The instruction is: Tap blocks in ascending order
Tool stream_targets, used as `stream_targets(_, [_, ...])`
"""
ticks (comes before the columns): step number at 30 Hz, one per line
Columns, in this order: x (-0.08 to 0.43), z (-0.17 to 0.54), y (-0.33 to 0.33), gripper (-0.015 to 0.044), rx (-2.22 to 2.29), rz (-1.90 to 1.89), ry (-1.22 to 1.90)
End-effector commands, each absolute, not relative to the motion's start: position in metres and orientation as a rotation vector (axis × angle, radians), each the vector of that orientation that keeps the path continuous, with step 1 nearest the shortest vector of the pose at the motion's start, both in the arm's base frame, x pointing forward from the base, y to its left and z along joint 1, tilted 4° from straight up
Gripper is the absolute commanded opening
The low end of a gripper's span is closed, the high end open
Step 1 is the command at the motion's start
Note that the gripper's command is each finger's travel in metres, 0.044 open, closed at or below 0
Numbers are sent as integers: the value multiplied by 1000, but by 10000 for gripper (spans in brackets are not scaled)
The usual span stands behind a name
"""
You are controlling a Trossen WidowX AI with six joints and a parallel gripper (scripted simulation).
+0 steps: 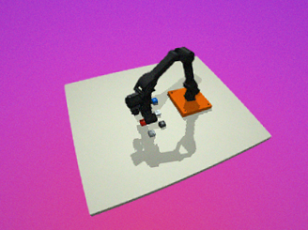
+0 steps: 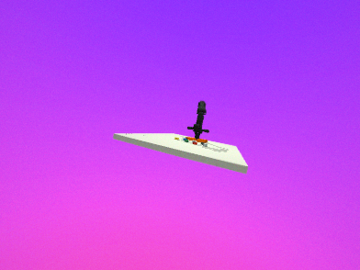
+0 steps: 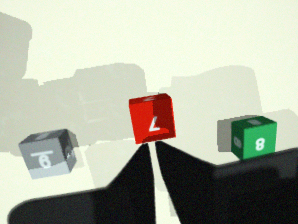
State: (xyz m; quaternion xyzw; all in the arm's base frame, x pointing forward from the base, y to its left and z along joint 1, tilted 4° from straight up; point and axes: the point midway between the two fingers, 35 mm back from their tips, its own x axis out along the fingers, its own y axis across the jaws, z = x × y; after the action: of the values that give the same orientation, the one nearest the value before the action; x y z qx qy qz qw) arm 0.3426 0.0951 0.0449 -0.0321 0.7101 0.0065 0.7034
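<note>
A red block (image 1: 143, 122) (image 2: 195, 142) (image 3: 152, 117) shows a 7, upside down in the wrist view. My gripper (image 1: 149, 120) (image 3: 152, 148) is shut and empty, pointing down. Its tips overlap the near edge of the red block in the wrist view; whether they touch it cannot be told. A grey block (image 1: 151, 133) (image 3: 46, 155) with an underlined digit, seemingly 6, lies left in the wrist view. A green block (image 2: 185, 140) (image 3: 254, 139) with an 8 lies right. A blue block (image 1: 155, 101), a white block (image 1: 158, 113) and a dark block (image 1: 162, 123) lie nearer the base.
The orange base plate (image 1: 179, 102) stands behind the blocks on the pale table top (image 1: 115, 176). A yellow block (image 2: 176, 139) lies beyond the green one in the exterior view. The arm hides part of the block group in the top view. Its shadow falls across the table.
</note>
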Motion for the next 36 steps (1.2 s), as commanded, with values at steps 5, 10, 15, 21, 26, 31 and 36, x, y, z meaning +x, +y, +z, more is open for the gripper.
stream_targets(5, [342,34,95,20,-70,12,1580])
stream_targets(10, [342,26,94,20,-70,12,1580])
stream_targets(15, [342,18,94,20,-70,12,1580])
stream_targets(21, [342,16,94,20,-70,12,1580])
stream_targets(26, [342,46,95,20,-70,12,1580])
stream_targets(31, [344,65,96,20,-70,13,1580])
stream_targets(36, [343,125,98,20,-70,13,1580])
